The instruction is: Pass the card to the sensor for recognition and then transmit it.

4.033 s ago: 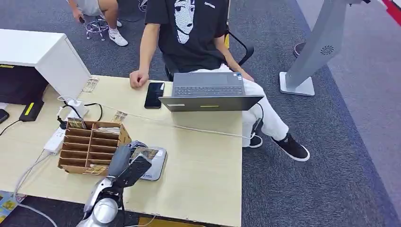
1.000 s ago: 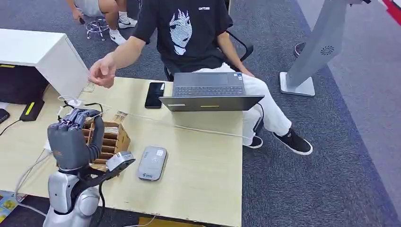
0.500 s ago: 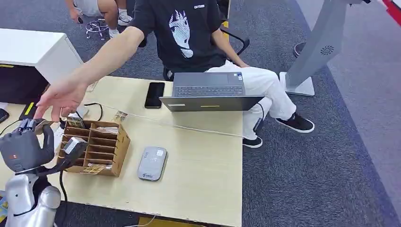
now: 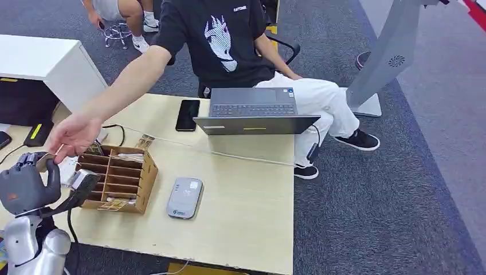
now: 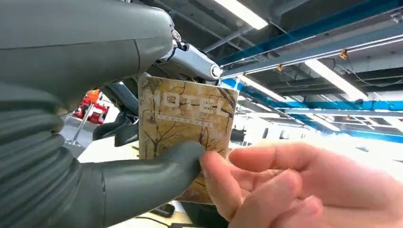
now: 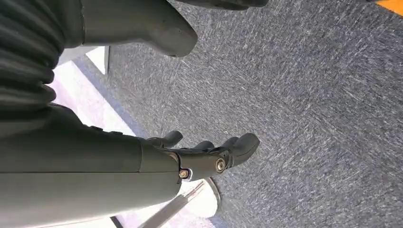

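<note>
A tan card (image 5: 184,124) printed "HOTEL" is pinched between the thumb and fingers of my left hand (image 4: 26,187), which is raised at the table's left end. A person's hand (image 4: 71,135) reaches across from the far side. In the left wrist view that person's fingers (image 5: 285,185) hold the card's edge beside my thumb (image 5: 152,172). The grey card sensor (image 4: 184,197) lies flat on the table, well to the right of my left hand, with nothing on it. My right hand (image 6: 209,153) hangs over grey carpet, its fingers loose and holding nothing.
A cardboard card organizer (image 4: 117,176) stands between my left hand and the sensor. An open laptop (image 4: 255,112) and a black phone (image 4: 187,114) sit at the table's far edge before the seated person. Cables and a power strip (image 4: 66,169) run along the left.
My left hand has carried the card from over the sensor to the left and lifted it. The person's arm has stretched out, and their hand now reaches the card.
</note>
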You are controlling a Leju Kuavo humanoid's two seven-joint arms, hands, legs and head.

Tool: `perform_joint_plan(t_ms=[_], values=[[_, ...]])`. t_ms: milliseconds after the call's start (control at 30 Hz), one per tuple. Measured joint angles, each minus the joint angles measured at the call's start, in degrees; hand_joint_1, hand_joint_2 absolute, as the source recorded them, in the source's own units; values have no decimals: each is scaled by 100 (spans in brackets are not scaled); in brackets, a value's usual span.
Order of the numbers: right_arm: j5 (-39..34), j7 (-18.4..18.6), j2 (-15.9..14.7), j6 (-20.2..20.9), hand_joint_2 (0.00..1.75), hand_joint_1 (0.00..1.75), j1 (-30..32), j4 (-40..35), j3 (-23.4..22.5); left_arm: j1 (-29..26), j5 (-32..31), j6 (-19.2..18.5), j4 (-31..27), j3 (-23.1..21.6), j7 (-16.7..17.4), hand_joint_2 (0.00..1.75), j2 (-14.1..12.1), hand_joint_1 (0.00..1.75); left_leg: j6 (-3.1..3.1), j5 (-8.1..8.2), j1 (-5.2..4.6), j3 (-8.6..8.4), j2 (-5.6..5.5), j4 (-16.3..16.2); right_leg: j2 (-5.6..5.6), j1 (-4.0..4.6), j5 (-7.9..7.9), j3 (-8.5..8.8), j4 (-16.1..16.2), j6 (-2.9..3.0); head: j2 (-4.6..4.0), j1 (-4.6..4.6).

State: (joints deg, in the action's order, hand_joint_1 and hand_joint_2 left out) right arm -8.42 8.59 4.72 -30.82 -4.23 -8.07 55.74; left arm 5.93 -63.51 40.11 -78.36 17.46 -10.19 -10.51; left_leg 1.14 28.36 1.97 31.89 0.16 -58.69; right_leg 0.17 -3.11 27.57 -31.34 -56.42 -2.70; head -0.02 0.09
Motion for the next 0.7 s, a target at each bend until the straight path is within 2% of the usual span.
perform_joint_plan(t_ms=[33,67,100,233,367,433,567,700], values=[[0,0,0,0,175,0,0,0,0,15,83,-2,0,11,-33,175,0,175,0,0,0,0,0,0,0,0,0,0,0,0,0,0],[0,0,0,0,175,0,-2,0,0,31,187,-2,0,30,-87,175,11,162,0,0,0,0,0,0,0,0,0,0,0,0,0,2],[-2,0,0,0,175,0,-3,0,0,45,304,-2,0,44,-151,175,24,0,0,0,0,0,0,0,0,0,0,-1,0,0,0,0],[0,4,0,-7,175,0,-4,0,4,113,1151,-4,0,55,-461,175,96,0,0,1,0,0,2,0,2,0,0,-3,0,0,0,0],[0,24,0,-9,175,0,-5,0,15,155,1762,-9,0,55,-568,175,138,0,0,1,0,0,2,0,2,0,1,-5,0,0,0,0],[0,28,0,-11,175,0,-4,0,24,157,1995,-44,0,55,-610,175,153,0,0,1,0,0,3,0,3,0,1,-5,0,0,0,0],[0,35,0,-11,175,0,-4,0,28,157,2076,-61,0,55,-623,175,175,0,0,1,0,0,3,0,3,0,0,-4,0,0,0,0],[0,46,0,-17,175,0,-3,0,35,162,2842,-316,-4,55,-852,175,199,0,0,1,0,0,3,0,3,0,0,-4,0,0,0,0]])
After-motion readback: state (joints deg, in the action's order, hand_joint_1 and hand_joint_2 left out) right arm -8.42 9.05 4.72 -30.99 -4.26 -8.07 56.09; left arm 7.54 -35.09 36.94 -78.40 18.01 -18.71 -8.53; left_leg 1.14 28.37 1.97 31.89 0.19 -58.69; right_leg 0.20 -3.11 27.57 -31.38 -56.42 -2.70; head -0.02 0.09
